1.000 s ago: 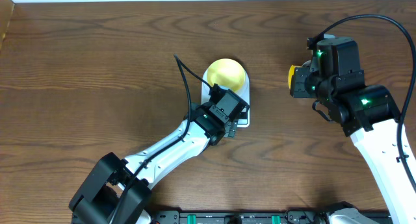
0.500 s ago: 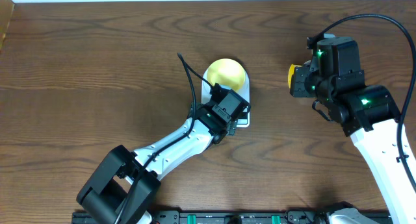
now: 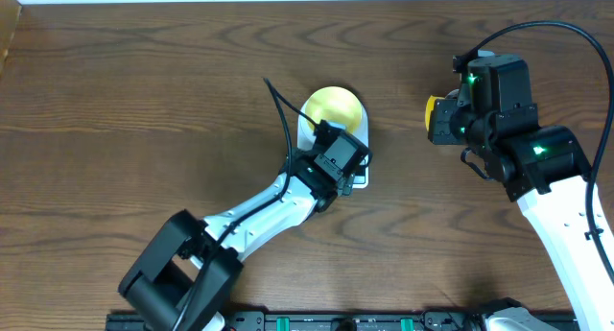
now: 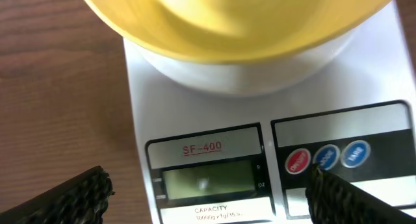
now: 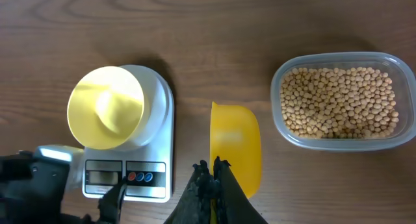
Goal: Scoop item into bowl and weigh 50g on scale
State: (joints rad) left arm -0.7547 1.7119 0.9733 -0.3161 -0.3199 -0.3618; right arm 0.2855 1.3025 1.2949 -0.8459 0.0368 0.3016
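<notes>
One scale (image 5: 162, 123) sits on the wooden counter (image 3: 144, 82) between two robot arms. One pale yellow bowl (image 5: 107, 107) rests on the scale's platform, at the end away from its single display (image 4: 208, 180).

The left tool (image 4: 208, 178) hovers low over the scale's front edge, its two fingers spread wide apart. One finger is past the display's outer side and the other is over the button panel, and neither grips anything. Three round buttons, one red (image 4: 298, 161) and two blue (image 4: 327, 157), line up beside the display. The model mark "SF-400" is printed above it. The readout is too faint to make out.

Off the scale's button side, the right tool (image 5: 213, 175) has its fingers pressed together on the handle end of one yellow scoop (image 5: 235, 146). The scoop's cup points away from the wrist. Its hollow shows only yellow.

Farther out on that same side, beyond the scoop and well apart from the scale, stands one clear plastic tub (image 5: 338, 55). The tan beans (image 5: 338, 100), too many to count, lie inside it in a bed across its floor.
</notes>
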